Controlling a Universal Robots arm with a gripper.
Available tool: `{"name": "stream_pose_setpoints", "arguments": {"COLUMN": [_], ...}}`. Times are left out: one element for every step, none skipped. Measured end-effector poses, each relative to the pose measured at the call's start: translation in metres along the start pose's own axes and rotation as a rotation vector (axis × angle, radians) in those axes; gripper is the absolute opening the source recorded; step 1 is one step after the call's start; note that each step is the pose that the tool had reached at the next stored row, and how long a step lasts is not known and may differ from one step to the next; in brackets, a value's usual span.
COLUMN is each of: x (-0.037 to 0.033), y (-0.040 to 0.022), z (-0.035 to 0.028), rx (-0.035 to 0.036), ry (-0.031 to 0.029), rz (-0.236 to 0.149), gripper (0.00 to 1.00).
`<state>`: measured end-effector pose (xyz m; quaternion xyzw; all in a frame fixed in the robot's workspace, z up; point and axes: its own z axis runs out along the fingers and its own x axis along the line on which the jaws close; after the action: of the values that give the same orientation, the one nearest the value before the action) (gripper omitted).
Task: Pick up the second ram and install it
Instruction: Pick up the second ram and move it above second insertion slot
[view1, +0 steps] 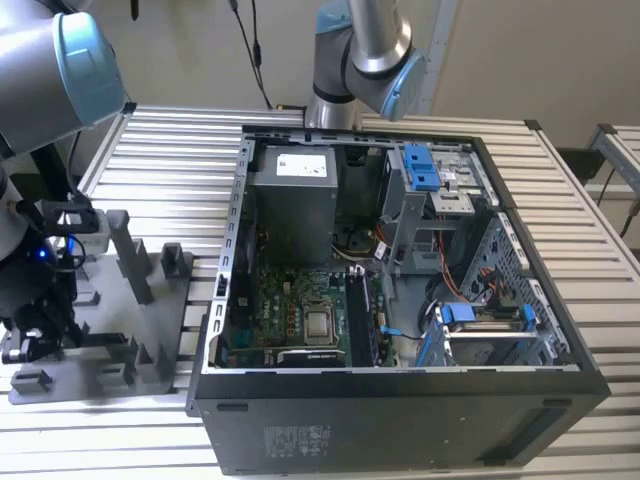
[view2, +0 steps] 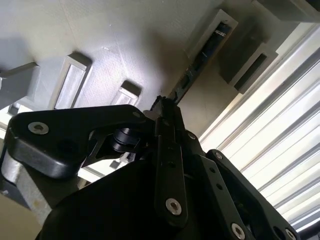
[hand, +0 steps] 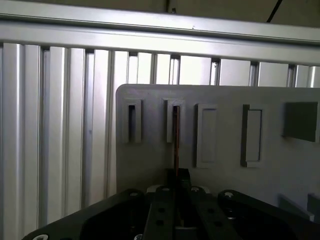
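A slatted metal desk (view1: 590, 230) carries an open black case (view1: 400, 420) in the middle of the exterior view. Its motherboard (view1: 290, 315) lies bare inside, toward the case's 7 o'clock. A gray arm (view1: 60, 60) with blue caps comes in at 10 o'clock of that view and reaches down over the gray holder (view1: 175, 320). The holder lies flat on the desk at the case's 9 o'clock, just beside the case wall, and upright posts rise from it.

In both wrist views the black gripper (hand: 177, 175) is clamped on the ram (hand: 176, 140), a thin dark stick seen edge-on (little more than a line in the first wrist view). The ram sits in a narrow raised slot (hand: 174, 122) of the holder. One end is in the slot and the other is pinched between the gripper's fingers.

In the second wrist view the gripper (view2: 162, 107) grips the stick's near end. From the fingertips the ram (view2: 186, 80) runs away into its slot (view2: 215, 35) on the holder (view2: 110, 50). More raised slots of the same plate stand beside this one.
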<state>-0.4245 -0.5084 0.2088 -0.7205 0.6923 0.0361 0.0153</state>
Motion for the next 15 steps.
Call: {"name": "stream_pose_setpoints", "arguments": {"x": [-0.0001,-0.0002,-0.0003,-0.0008,-0.0009,-0.0011,-0.0012,-0.0014,-0.0015,-0.0016,-0.0018,-0.0019,-0.002,-0.0022,-0.0024], "y": [0.0,0.0001,0.0003,0.0012,0.0015,0.0017,0.002,0.0022,0.0024,0.0025,0.0025,0.0026,0.0026,0.0027,0.0027], "z": [-0.0013,-0.0029,-0.0044,-0.0095,-0.0111,-0.0124,-0.0134,-0.0144,-0.0152,-0.0162,-0.0171,-0.0184,-0.0198,-0.0214,-0.0229], "rx": [0.0,0.0,0.0001,0.0016,0.0026,0.0035,0.0043,0.0053,0.0062,0.007,0.008,0.0087,0.0093,0.0095,0.0097], "ry": [0.0,0.0,0.0,0.0001,0.0001,0.0002,0.0002,0.0003,0.0002,0.0003,0.0002,0.0004,0.0003,0.0004,0.0004], "rz": [0.0,0.0,0.0,0.0,0.0,0.0,0.0,0.0,0.0,0.0,0.0,0.0,0.0,0.0,0.0], "gripper": [0.14,0.14,0.14,0.14,0.14,0.14,0.14,0.14,0.14,0.14,0.14,0.14,0.14,0.14,0.14]}}
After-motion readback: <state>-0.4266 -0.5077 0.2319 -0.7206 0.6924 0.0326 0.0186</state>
